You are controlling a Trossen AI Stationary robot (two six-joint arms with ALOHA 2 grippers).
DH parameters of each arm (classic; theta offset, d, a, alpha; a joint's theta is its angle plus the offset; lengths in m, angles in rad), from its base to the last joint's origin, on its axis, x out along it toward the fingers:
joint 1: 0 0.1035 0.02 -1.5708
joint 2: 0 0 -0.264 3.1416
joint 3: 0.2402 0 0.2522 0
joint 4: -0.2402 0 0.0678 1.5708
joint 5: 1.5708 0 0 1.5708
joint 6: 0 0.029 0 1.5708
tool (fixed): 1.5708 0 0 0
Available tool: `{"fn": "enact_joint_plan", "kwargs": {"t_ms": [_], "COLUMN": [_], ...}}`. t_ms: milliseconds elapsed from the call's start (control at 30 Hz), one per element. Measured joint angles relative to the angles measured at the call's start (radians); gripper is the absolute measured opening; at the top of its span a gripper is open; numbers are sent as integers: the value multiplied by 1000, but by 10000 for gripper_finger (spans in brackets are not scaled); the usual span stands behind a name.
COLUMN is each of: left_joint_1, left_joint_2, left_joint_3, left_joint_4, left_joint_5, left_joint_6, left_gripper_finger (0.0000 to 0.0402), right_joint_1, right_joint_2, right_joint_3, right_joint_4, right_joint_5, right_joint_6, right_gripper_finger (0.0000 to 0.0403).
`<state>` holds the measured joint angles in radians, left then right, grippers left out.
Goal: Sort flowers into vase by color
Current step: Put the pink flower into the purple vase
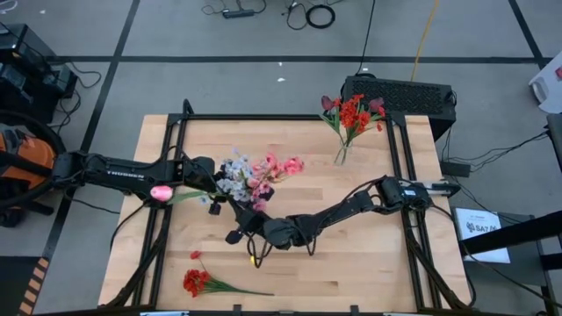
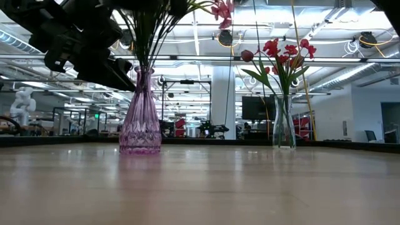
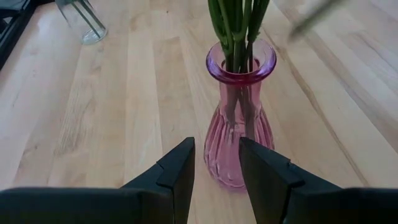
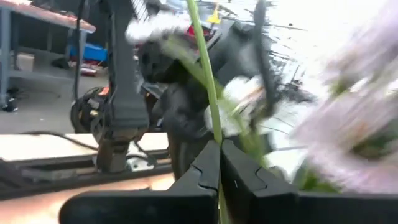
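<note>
The right hand (image 4: 219,163) is clenched on a green stem (image 4: 205,74) that rises upright past its fingers – pale blooms beyond. The left hand (image 3: 216,168), fingers apart, hovers just before the pink vase (image 3: 239,124), its stems upright.

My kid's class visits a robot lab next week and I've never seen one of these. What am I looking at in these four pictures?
Two dark robot arms work over a wooden table. One picture looks straight down, one sits at table level, and one camera rides on each wrist. A pink vase holds pink and pale flowers; a clear vase holds red flowers. A red spray lies on the table. The right gripper is shut on a thin green stem. The left gripper, fingers apart, faces the pink vase; a pink bud shows by that arm.
</note>
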<state>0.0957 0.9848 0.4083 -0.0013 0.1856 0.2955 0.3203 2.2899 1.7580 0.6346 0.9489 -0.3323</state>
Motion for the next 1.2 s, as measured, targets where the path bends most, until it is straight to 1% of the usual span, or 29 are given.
{"fn": "enact_joint_plan", "kwargs": {"t_ms": [100,167,233,667,700,800,867,933,1000,1067,1100,1167,1200], "left_joint_1": [0,0,0,1,1,1,1,1,1,1,1,0,0], "left_joint_2": [0,0,0,0,0,0,-1,-5,-15,-31,-43,-65,-79], "left_joint_3": [0,0,0,0,0,0,0,0,0,0,0,0,0], "left_joint_4": [0,0,0,0,0,0,0,-10,-35,-67,-87,-119,-139], "left_joint_5": [-1,-7,-11,-12,-12,-12,-11,-11,-11,-11,-11,-11,-11], "left_joint_6": [0,0,0,-2,-2,-13,-53,-99,-146,-186,-205,-237,-249], "left_gripper_finger": [134,134,134,134,134,134,134,134,134,134,134,134,134], "right_joint_1": [20,33,42,118,126,150,163,173,181,188,191,203,211], "right_joint_2": [-37,-63,-87,-228,-242,-296,-338,-373,-399,-407,-407,-404,-402], "right_joint_3": [0,0,0,0,0,0,0,1,1,1,1,0,0], "right_joint_4": [-18,-74,-142,-492,-520,-637,-753,-903,-1090,-1274,-1349,-1451,-1470], "right_joint_5": [60,97,103,91,82,-11,-66,-123,-177,-238,-266,-318,-341], "right_joint_6": [-9,9,47,479,518,645,758,904,1079,1255,1317,1369,1374], "right_gripper_finger": [0,0,0,0,0,0,0,0,0,0,0,0,0]}}
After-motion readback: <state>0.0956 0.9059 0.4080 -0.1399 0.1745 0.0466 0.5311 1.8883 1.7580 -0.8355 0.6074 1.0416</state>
